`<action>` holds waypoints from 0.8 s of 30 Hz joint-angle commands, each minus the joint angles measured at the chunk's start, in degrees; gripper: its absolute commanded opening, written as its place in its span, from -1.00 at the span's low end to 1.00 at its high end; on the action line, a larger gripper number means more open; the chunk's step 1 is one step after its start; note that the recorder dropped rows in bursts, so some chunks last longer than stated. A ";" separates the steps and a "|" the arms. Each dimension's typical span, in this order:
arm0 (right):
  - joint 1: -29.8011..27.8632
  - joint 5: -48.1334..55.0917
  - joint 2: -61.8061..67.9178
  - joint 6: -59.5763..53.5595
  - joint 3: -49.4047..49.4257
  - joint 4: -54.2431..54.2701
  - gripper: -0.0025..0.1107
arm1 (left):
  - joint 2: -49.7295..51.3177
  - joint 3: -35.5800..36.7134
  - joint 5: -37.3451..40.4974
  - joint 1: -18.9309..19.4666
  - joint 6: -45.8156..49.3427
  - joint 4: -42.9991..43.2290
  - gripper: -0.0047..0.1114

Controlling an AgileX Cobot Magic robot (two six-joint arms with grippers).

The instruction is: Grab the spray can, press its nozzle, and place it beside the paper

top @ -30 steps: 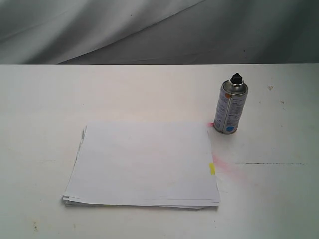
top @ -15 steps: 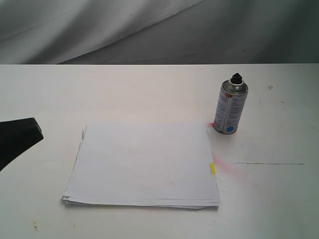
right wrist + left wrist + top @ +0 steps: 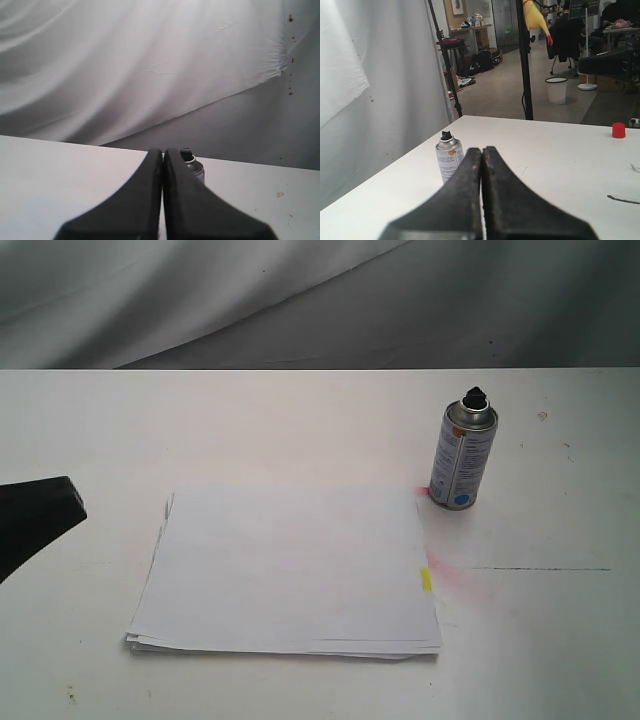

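Observation:
The silver spray can (image 3: 463, 458) stands upright on the white table, just off the far right corner of the paper (image 3: 285, 570). Its black nozzle (image 3: 473, 396) is on top. The paper is a slightly fanned white stack with a yellow tab (image 3: 425, 580) on its right edge. My left gripper (image 3: 70, 506) pokes in at the left edge, well left of the paper, shut and empty. In the left wrist view its tips (image 3: 481, 150) are pressed together, with the can (image 3: 449, 161) beyond. My right gripper (image 3: 163, 151) is shut and empty, and the can (image 3: 197, 169) peeks out behind it. The exterior view does not show it.
A pink stain (image 3: 458, 578) and a thin dark line (image 3: 540, 569) mark the table right of the paper. A small red cap (image 3: 618, 130) sits far across the table in the left wrist view. Grey cloth (image 3: 300, 300) hangs behind the table's far edge.
My left gripper came into view at the left edge one second to half a second ago and has held still since. The can and paper have not moved.

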 commanded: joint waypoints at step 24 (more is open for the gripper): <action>-0.05 -0.55 -0.27 5.43 3.42 -11.57 -0.96 | -0.26 0.16 0.00 -0.28 0.47 -1.28 -0.92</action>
